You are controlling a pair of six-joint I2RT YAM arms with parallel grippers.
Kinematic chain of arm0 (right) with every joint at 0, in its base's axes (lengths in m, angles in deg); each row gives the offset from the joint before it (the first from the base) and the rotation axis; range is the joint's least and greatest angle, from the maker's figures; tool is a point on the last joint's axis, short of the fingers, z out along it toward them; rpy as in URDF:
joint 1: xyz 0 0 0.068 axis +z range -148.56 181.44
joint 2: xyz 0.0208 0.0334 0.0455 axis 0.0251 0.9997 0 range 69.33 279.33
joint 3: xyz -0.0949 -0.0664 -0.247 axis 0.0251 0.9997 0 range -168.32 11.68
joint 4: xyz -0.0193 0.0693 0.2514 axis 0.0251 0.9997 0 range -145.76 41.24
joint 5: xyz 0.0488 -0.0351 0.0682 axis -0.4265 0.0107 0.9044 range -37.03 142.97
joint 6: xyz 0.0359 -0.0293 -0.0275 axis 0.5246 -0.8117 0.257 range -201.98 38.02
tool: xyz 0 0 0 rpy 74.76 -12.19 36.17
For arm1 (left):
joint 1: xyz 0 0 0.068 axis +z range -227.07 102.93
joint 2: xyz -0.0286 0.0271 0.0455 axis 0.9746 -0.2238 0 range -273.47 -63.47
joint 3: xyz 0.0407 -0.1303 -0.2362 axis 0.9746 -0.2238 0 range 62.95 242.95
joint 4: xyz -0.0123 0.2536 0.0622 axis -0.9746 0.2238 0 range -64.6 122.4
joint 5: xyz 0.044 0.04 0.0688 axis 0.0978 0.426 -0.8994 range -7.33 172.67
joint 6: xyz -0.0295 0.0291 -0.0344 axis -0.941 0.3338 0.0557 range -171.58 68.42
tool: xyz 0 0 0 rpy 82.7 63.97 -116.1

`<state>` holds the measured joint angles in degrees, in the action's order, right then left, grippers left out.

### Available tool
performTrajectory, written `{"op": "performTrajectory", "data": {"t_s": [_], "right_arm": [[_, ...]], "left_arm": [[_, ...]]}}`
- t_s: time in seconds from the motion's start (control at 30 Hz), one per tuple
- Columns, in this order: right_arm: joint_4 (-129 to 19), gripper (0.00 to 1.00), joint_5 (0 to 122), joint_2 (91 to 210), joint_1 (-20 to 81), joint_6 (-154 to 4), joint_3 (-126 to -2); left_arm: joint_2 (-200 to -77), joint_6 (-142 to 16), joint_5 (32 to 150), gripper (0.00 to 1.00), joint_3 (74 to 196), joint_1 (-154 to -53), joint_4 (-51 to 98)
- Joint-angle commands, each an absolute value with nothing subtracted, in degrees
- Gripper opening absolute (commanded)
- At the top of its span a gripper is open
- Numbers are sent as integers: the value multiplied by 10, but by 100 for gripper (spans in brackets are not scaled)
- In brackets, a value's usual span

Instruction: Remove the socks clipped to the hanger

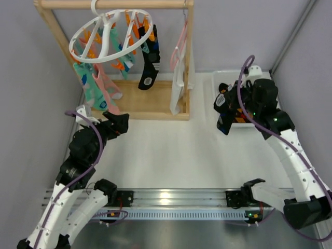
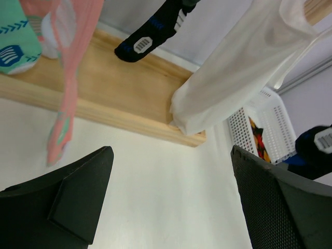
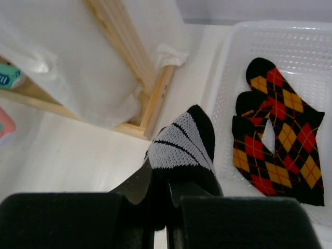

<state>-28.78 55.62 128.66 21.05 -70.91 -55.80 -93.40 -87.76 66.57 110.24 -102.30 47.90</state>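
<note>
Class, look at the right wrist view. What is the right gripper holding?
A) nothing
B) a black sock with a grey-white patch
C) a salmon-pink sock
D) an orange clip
B: the right gripper is shut on a black sock with a grey-white striped patch, beside the white basket.

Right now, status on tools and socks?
Left tool open. Right tool shut on black sock by basket. More socks on hanger. White cloth hangs alongside.
</note>
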Motion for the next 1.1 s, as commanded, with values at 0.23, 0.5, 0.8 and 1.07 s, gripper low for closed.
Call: {"op": "performTrajectory", "data": {"t_s": [0.23,0.5,0.8,1.07], "right_arm": [[-338,3,679,1455,41,-655,-716],[-300,99,600,1582,28,-661,-821],[-396,100,390,1382,218,-685,-606],[-885,99,763,1256,248,-413,-246]], "left_arm": [[-858,-792,648,98,1153,-1024,635],[-839,-789,611,98,1115,-1023,637],[-800,-782,580,98,1119,-1024,637],[-803,-712,495,98,1173,-1024,661]]}}
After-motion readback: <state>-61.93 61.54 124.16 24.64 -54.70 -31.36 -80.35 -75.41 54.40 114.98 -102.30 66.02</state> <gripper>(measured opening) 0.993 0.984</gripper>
